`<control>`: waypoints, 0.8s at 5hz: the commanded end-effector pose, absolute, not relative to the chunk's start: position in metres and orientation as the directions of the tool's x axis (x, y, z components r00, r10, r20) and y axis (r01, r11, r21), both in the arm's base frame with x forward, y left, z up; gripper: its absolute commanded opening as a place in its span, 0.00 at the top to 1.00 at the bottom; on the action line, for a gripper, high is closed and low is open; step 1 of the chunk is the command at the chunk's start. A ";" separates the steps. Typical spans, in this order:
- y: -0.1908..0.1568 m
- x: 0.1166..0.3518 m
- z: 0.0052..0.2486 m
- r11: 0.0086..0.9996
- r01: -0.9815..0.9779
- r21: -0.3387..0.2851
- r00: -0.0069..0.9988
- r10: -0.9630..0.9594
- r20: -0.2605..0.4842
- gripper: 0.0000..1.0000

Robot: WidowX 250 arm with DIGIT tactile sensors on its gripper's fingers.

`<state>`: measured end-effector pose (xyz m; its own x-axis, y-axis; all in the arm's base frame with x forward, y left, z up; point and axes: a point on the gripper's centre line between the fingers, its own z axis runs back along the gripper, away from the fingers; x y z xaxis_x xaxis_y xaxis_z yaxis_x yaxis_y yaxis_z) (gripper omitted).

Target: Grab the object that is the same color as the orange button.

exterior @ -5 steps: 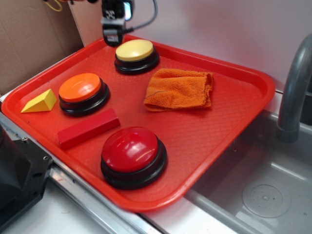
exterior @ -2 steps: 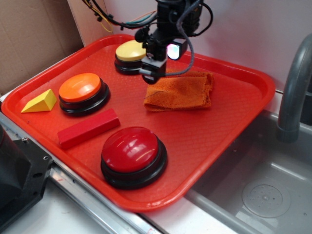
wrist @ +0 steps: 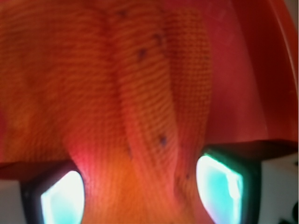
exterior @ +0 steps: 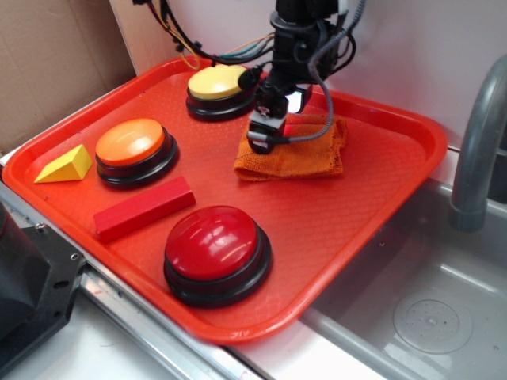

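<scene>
On the red tray [exterior: 372,198], toward its far right part, lies the orange rag [exterior: 313,154], a soft folded piece of terry cloth with a loose, rumpled outline and a thick doubled edge along its near side. Its colour is a warm orange, close to that of the orange button [exterior: 131,141], whose round dome sits on a black base at the tray's left. From the wrist view the rag [wrist: 140,93] fills nearly the whole picture: a fine ribbed weave runs across it, raised folds run lengthwise down its middle, and a few small dark specks dot the fabric. A strip of tray shows beyond the cloth at the right of that view.

Above the rag's left part, the gripper [exterior: 265,136] points down at the cloth, very close to it or touching; contact cannot be made out. In the wrist view its two fingers [wrist: 224,186] stand apart at the bottom corners with the cloth spanning the gap between them, so the jaws are spread and hold nothing.

To the left of the gripper sits the yellow button [exterior: 215,83]. Near the front edge is the large red button [exterior: 214,245], with the red block [exterior: 142,207] and the yellow wedge [exterior: 65,165] to the left.
</scene>
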<state>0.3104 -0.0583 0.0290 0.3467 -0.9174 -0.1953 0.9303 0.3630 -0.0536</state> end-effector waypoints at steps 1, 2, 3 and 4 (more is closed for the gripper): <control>-0.069 0.310 0.037 0.395 0.915 -0.086 0.387 -0.917 -0.096 1.00; -0.063 0.304 0.045 0.429 0.898 -0.095 0.418 -0.901 -0.112 1.00; -0.047 0.294 0.069 0.605 0.792 0.083 0.607 -0.767 -0.207 1.00; -0.042 0.287 0.105 0.709 0.669 0.225 0.743 -0.639 -0.198 1.00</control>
